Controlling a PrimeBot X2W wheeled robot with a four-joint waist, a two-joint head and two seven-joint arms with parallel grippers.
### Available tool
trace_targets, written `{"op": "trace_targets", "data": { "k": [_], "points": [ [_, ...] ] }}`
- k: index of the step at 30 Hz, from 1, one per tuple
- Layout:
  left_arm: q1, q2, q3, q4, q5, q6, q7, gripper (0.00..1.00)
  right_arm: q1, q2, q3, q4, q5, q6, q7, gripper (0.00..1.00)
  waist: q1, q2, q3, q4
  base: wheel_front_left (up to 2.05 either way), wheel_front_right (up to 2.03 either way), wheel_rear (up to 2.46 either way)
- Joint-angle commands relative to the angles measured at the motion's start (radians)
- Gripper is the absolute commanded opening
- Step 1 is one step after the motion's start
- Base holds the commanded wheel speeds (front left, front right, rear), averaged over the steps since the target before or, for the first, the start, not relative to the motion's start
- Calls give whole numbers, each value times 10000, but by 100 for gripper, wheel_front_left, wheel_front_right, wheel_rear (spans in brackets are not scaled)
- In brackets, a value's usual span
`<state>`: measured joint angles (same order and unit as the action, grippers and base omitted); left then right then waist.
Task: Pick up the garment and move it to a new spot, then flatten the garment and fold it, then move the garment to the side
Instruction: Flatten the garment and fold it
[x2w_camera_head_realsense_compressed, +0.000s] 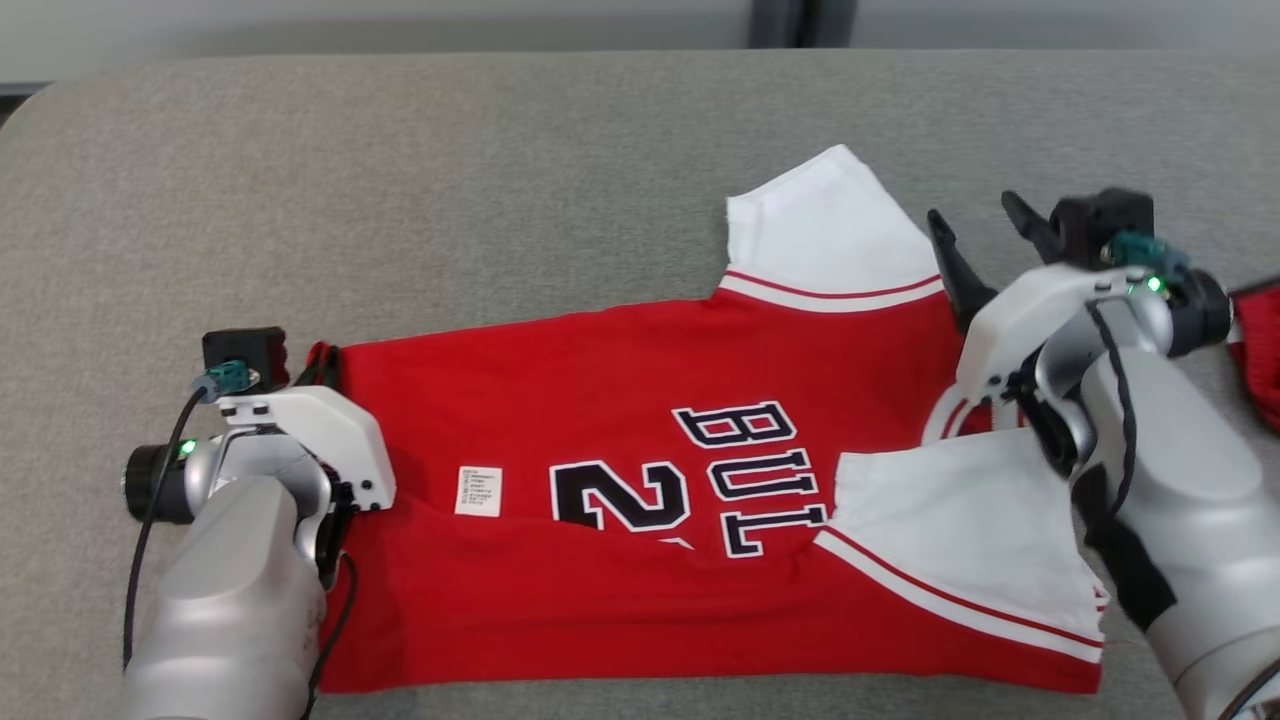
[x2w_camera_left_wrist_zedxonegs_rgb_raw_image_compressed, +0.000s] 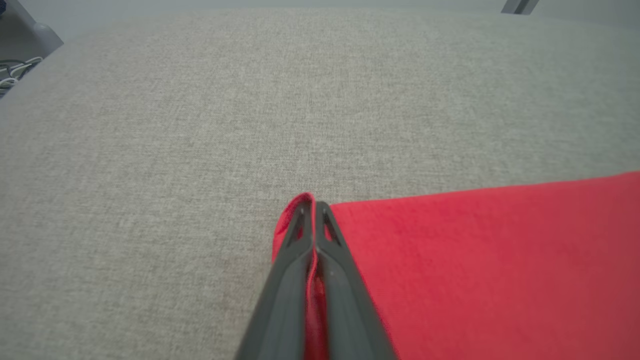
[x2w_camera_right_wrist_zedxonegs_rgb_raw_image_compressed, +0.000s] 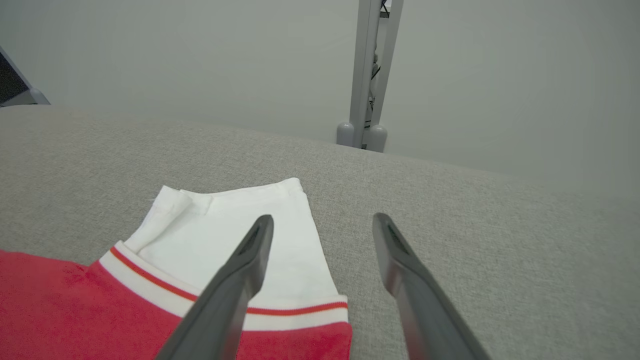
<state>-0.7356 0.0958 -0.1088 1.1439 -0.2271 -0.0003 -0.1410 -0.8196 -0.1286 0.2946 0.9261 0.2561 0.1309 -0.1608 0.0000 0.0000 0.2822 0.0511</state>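
Silver-grey forearms (x2w_camera_head_realsense_compressed: 225, 610) carry white wrist housings (x2w_camera_head_realsense_compressed: 320, 422), green lights (x2w_camera_head_realsense_compressed: 186, 449), looping black cables (x2w_camera_head_realsense_compressed: 147, 520) and long dark tapered fingers (x2w_camera_right_wrist_zedxonegs_rgb_raw_image_compressed: 234, 285).

One garment (x2w_camera_head_realsense_compressed: 620, 420) lies on one table (x2w_camera_head_realsense_compressed: 500, 180). It has two white sleeves, the far sleeve (x2w_camera_head_realsense_compressed: 830, 230) and the near sleeve (x2w_camera_head_realsense_compressed: 960, 510), one white label (x2w_camera_head_realsense_compressed: 478, 491), three printed letters and one digit. One other red cloth (x2w_camera_head_realsense_compressed: 1262, 350) lies at the right edge. There are two arms, the left arm (x2w_camera_head_realsense_compressed: 230, 600) and the right arm (x2w_camera_head_realsense_compressed: 1170, 500), each with one pair of jaws.
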Motion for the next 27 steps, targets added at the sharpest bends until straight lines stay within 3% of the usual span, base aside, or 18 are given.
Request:
{"op": "trace_targets", "data": {
  "k": [1, 9, 15, 23, 24, 25, 26, 27],
  "points": [
    [-244, -54, -34, 78, -1, -118, -65, 0, -328, -133, 101, 182, 38, -3, 232, 100, 0, 0, 200, 273, 0, 0, 0],
    [-838, -369, -520, 294, -147, -347, -726, 0, -1929, -530, 436, 1456, 281, -3, 1569, 100, 0, 0, 696, 1221, 0, 0, 0],
    [-963, -413, -1707, -264, -1271, -700, -992, 0, -2887, -871, 519, 2539, 229, -3, 2220, 100, 0, 0, 1159, 1996, 0, 0, 0],
    [-773, -421, -3626, -1153, -2905, -109, -1049, 0, -3310, -961, 489, 3352, -25, -3, 2647, 100, 0, 0, 1476, 2458, 0, 0, 0],
    [-784, -421, -3790, -1193, -3054, -25, -1062, 0, -3282, -941, 483, 3417, -11, -3, 2711, 94, 0, 0, 1492, 2462, 0, 0, 0],
    [-798, -418, -3939, -1218, -3188, 66, -1068, 0, -3257, -939, 463, 3454, -25, -3, 2678, 49, 0, 0, 1504, 2459, 0, 0, 0],
    [-815, -417, -4066, -1230, -3316, 145, -1080, 0, -3260, -997, 453, 3466, -99, -3, 2536, 15, 0, 0, 1507, 2451, 0, 0, 0],
    [-815, -417, -4066, -1230, -3316, 145, -1080, 0, -3260, -997, 453, 3466, -99, -3, 2536, 15, 0, 0, 1507, 2451, 0, 0, 0]
  ]
}}
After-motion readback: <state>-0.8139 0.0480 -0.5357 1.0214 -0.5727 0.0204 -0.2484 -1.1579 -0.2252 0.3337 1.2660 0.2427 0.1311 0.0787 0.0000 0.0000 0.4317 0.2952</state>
